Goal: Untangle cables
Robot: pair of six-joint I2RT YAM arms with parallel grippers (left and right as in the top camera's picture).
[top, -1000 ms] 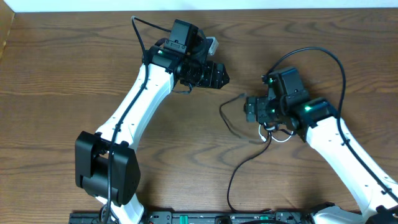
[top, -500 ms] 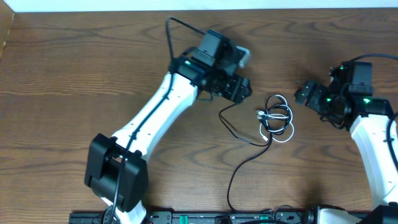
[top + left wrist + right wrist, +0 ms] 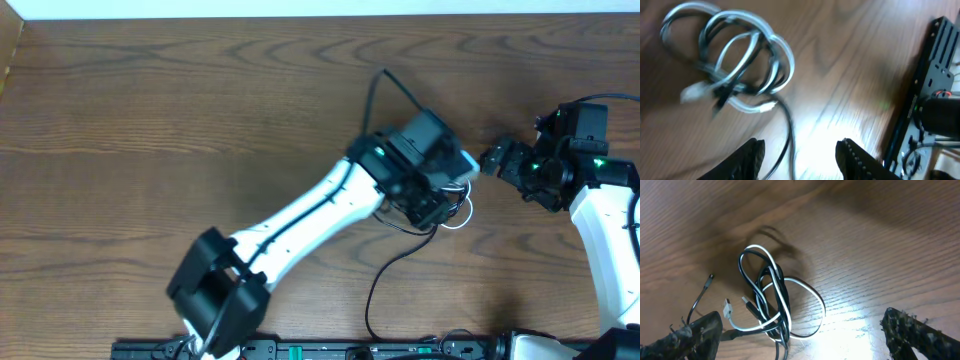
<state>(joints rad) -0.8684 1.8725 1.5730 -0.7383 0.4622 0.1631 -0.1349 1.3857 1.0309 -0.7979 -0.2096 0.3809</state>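
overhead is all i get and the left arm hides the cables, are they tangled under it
observer: yes, the right wrist view shows the white cable and black cable looped through each other.
operator: left end effector holding anything
observer: no, the left end effector is open and empty; the black cable's tail lies on the table well below its fingers, apparently untouched.
operator: and the right one
observer: the right end effector is wide open and empty, facing both cables.

I read one white cable point(image 3: 805, 286), one black cable point(image 3: 784, 322). Desk point(image 3: 150, 100) is brown with streaky dark wood grain. Left arm point(image 3: 310, 205) is white with black joints.
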